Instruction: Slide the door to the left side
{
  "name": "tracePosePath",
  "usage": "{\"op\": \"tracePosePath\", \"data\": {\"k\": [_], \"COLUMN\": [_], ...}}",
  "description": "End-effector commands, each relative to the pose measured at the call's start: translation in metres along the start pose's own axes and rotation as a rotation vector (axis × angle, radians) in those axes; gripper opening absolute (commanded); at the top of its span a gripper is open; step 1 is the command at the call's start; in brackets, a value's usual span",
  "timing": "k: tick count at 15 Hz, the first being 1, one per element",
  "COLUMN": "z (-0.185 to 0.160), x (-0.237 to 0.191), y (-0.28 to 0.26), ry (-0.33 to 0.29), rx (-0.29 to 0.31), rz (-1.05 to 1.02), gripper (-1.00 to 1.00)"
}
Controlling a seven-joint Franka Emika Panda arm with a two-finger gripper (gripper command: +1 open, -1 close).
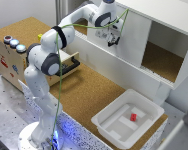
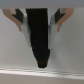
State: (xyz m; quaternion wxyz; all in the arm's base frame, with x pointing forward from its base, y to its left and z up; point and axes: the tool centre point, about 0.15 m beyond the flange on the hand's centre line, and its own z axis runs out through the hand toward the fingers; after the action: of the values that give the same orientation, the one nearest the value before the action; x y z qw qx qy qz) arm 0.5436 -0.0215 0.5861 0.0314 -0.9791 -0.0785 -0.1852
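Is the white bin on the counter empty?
No, a small red block lies inside the white bin in the exterior view.

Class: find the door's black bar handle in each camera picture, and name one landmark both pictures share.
Exterior view: the handle is mostly hidden by the gripper, at the white door.
Wrist view: the handle fills the centre, between the fingers.
Shared landmark: the door.

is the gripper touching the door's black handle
Cannot tell. The wrist view shows the fingers either side of the handle, but blur hides any contact or gap. In the exterior view the gripper is at the door.
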Motion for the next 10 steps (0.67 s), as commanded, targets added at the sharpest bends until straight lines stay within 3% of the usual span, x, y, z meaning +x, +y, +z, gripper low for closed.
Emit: {"op": "tracePosePath", "data": {"k": [1, 10], "z": [-0.013, -0.01], "x": [-0.04, -0.045], "y": [-0.06, -0.117], "ry": [0.093, 0.095], "rx": [-0.11, -0.105], "rz": [-0.012, -0.064], "gripper": [-1.0, -1.0]}}
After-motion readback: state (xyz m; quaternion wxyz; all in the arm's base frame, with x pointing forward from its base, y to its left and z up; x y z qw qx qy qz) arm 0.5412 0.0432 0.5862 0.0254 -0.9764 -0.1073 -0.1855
